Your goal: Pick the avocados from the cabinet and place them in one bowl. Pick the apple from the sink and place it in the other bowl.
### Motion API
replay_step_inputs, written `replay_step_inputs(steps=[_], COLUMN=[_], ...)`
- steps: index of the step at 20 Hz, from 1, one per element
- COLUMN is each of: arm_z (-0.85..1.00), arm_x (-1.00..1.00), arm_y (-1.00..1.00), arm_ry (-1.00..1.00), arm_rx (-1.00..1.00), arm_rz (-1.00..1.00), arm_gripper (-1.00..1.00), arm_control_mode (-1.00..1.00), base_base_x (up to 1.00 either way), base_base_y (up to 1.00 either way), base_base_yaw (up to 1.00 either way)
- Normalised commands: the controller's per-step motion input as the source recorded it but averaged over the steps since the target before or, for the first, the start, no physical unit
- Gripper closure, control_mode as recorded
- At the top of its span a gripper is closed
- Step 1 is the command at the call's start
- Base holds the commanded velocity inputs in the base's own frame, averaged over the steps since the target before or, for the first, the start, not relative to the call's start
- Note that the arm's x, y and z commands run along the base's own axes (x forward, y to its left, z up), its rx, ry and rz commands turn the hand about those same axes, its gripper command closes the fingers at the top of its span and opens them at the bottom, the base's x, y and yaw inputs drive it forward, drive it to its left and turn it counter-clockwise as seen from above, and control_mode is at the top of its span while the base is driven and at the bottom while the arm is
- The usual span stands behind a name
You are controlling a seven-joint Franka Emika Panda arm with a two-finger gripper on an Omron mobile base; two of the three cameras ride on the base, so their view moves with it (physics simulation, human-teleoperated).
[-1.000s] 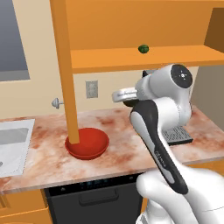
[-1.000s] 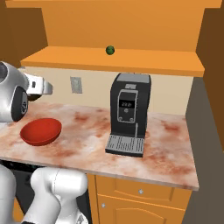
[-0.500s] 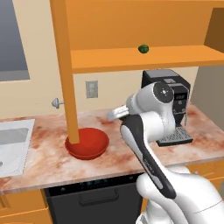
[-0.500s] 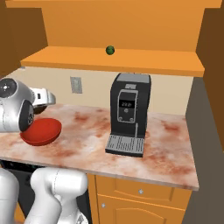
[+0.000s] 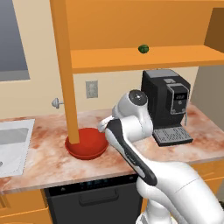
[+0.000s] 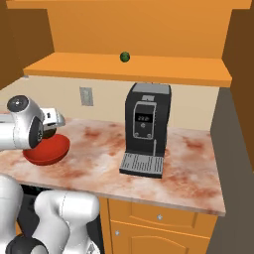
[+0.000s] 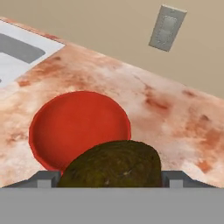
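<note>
Hand view: the gripper (image 7: 109, 177) is squeezing a brown avocado (image 7: 111, 165) above the red bowl (image 7: 78, 127) on the counter (image 7: 175, 127). A green avocado (image 5: 143, 48) is sitting on the shelf (image 5: 131, 59).

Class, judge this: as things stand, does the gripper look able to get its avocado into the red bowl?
Probably yes. The gripper holds the olive-brown avocado near the red bowl, whose inside is bare, with nothing between them. The cabinet's door panel only overlaps the bowl in the left base view.

Black coffee machine (image 5: 166, 105) on marble counter (image 6: 188, 163)
</note>
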Motion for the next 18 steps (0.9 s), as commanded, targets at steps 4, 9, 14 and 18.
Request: replay_step_inputs(steps=[4, 9, 14, 18], arm_z=[-0.49, -0.46, -0.51, -0.52], arm_x=[0.54, 0.51, 0.4, 0.28], arm_y=[0.33, 0.41, 0.49, 0.31], arm_ry=[0.19, 0.15, 0.1, 0.05], arm_rx=[-0.09, -0.1, -0.08, -0.05], arm_rz=[0.14, 0.14, 0.14, 0.12], arm_gripper=[1.0, 1.0, 1.0, 1.0], arm_control_mode=[-1.0, -1.0, -1.0, -1.0], base_base_x=[0.0, 0.0, 0.0, 0.0], base_base_y=[0.0, 0.0, 0.0, 0.0], base_base_yaw=[0.0, 0.0, 0.0, 0.0])
